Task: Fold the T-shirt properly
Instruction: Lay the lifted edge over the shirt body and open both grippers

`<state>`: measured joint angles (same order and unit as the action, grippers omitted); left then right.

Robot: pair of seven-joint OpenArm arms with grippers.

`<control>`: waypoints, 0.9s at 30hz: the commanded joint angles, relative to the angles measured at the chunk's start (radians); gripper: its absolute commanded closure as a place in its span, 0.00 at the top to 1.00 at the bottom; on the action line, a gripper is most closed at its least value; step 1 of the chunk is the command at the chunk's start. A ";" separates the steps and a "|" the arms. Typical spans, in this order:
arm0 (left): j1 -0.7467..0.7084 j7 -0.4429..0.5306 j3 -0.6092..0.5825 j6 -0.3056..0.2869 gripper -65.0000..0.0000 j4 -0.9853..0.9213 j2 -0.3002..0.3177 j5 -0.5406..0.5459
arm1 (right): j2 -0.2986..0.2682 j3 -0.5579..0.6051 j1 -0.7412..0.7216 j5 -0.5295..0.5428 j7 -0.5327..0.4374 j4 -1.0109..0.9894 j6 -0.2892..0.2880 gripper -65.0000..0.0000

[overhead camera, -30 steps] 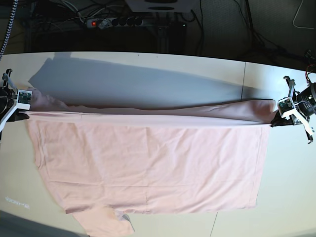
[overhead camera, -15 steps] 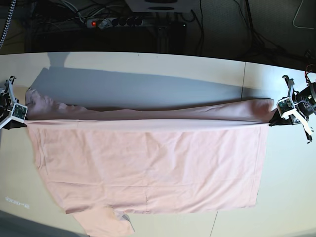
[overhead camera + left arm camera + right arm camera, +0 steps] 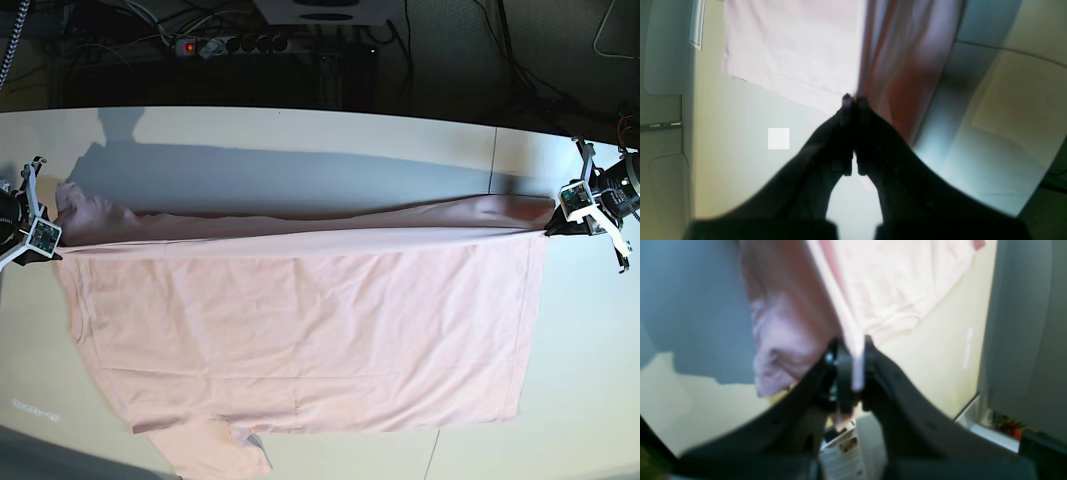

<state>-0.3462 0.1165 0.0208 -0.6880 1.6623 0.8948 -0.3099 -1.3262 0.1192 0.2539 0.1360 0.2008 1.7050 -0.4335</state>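
Wrist views show both pairs of fingers pinched tight on cloth: the left gripper [image 3: 853,98] and the right gripper [image 3: 853,346] each clamp an end of the T-shirt's [image 3: 300,320] raised fold line, stretched taut above the table [image 3: 300,130]. I'd worry uneven pulling slips an edge free or skews the fold. A white printed thing lies in the background beyond the table; its print is unreadable.

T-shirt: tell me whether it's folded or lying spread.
Mid-fold. The T-shirt lies mostly spread on the table, its far edge lifted taut between the left tool and right tool.
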 commanded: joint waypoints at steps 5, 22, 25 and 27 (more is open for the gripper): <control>0.008 -0.074 0.017 -0.005 0.00 0.005 0.028 0.041 | -0.034 -0.012 -0.066 0.019 0.000 -0.023 -0.071 0.00; 0.011 -0.077 0.017 -0.010 0.00 0.055 0.029 0.045 | 0.198 0.705 -0.794 -0.022 0.026 -0.276 -0.072 0.00; 0.011 -0.076 0.017 -0.010 0.00 0.055 0.029 0.044 | 0.225 0.821 -0.911 -0.023 0.027 -0.297 -0.074 0.00; 0.011 -0.076 0.017 -0.010 0.00 0.055 0.029 0.044 | 0.236 0.901 -0.979 -0.023 0.027 -0.309 -0.076 0.00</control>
<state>-0.3431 0.0410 0.0212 -0.6903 1.7081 0.8982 -0.2695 -1.0714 1.0397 -0.6968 0.1150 0.2352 1.3903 -0.4465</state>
